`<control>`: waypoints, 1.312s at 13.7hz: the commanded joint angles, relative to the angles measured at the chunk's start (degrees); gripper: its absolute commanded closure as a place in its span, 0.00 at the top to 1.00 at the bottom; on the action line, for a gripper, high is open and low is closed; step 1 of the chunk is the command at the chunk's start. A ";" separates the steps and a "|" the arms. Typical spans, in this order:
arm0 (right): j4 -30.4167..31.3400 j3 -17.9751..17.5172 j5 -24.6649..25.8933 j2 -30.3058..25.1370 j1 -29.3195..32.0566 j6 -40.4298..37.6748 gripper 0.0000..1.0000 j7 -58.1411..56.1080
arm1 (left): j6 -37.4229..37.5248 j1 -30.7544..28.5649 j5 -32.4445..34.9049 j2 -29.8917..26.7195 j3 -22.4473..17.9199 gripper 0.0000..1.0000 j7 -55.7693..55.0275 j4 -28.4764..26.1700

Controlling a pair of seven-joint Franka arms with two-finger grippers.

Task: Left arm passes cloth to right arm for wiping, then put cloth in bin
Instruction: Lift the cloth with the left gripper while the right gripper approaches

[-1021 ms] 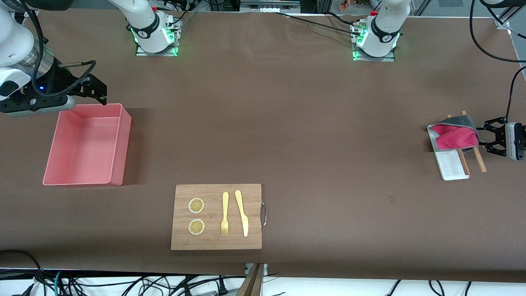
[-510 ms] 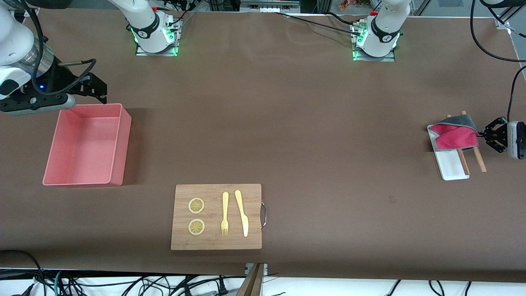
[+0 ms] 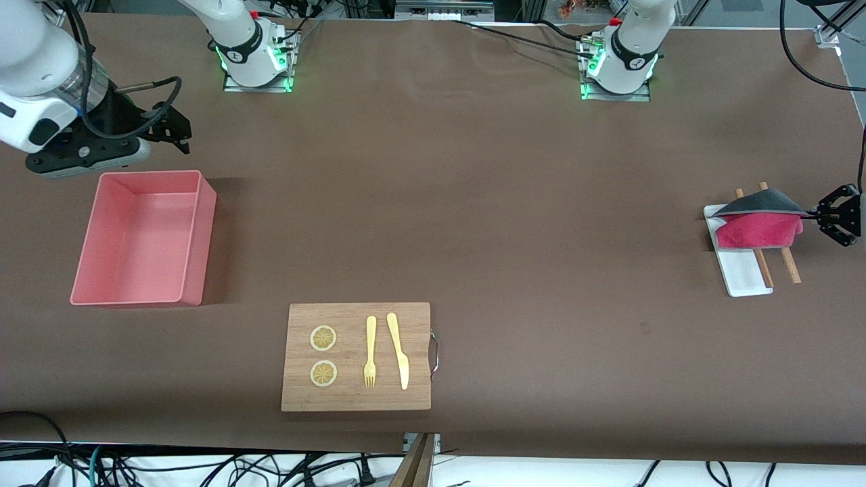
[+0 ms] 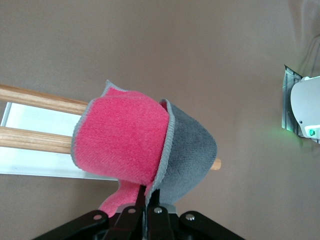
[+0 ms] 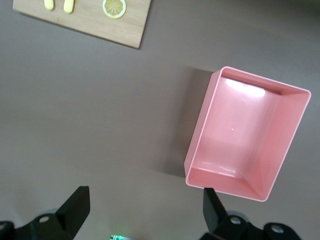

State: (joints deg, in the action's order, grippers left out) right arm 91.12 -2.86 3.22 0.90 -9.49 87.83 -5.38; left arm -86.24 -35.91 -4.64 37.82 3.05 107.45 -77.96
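Note:
The cloth (image 3: 758,228), magenta-red with a dark grey face, is lifted at one edge over the small white tray (image 3: 744,274) at the left arm's end of the table. My left gripper (image 3: 814,216) is shut on that edge; in the left wrist view its fingers (image 4: 150,192) pinch the cloth (image 4: 122,137) where the red and grey faces meet. My right gripper (image 3: 177,134) hangs open and empty over the table beside the pink bin (image 3: 196,237). The right wrist view shows the right gripper (image 5: 145,205) with its jaws spread wide and the empty bin (image 5: 200,135) below.
Two wooden sticks (image 3: 788,264) lie across the white tray under the cloth. A wooden board (image 3: 356,399) with two lemon slices, a yellow fork and a yellow knife sits near the front edge, mid-table. Both arm bases stand along the table's edge farthest from the front camera.
The left gripper closed on the cloth's edge and drew it up and toward the left arm's end, tenting the cloth. The right arm shifted slightly toward the table's middle.

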 commanded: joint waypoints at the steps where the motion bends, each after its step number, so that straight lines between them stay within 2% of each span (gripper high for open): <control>1: 1.34 0.22 0.74 -0.81 0.00 -0.99 1.00 -2.53 | 2.64 2.33 1.63 -3.79 -0.06 0.00 -3.71 0.26; 5: 10.90 -0.13 -0.58 -8.53 -0.09 2.16 1.00 -1.39 | 11.95 10.93 3.50 -12.41 -0.06 0.00 -21.71 0.35; 7: 14.51 -0.04 -2.51 -12.57 -0.09 2.60 1.00 -1.21 | 15.56 16.20 2.80 -14.70 0.03 0.00 -31.38 0.44; 9: 20.03 -0.21 -3.22 -16.70 -0.09 6.19 1.00 -1.21 | 16.98 22.00 1.05 -16.02 1.16 0.00 -42.18 0.53; 11: 21.38 -0.21 -6.63 -16.73 -0.18 7.96 1.00 -4.10 | 16.98 25.26 -3.25 -16.20 3.96 0.00 -52.12 0.53; 13: 22.51 -0.13 -12.07 -15.59 -0.09 10.85 1.00 -14.78 | 16.46 28.43 -7.29 -15.50 6.26 0.00 -59.43 0.44; 18: 23.49 -0.13 -23.24 -9.97 -0.09 16.05 1.00 -34.13 | 12.50 38.62 -23.27 -14.36 6.35 0.00 -75.60 0.53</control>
State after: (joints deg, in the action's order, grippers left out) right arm 114.50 -3.07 -15.78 -11.37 -9.74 102.00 -32.12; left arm -72.49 -0.52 -22.62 23.70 9.93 37.77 -77.49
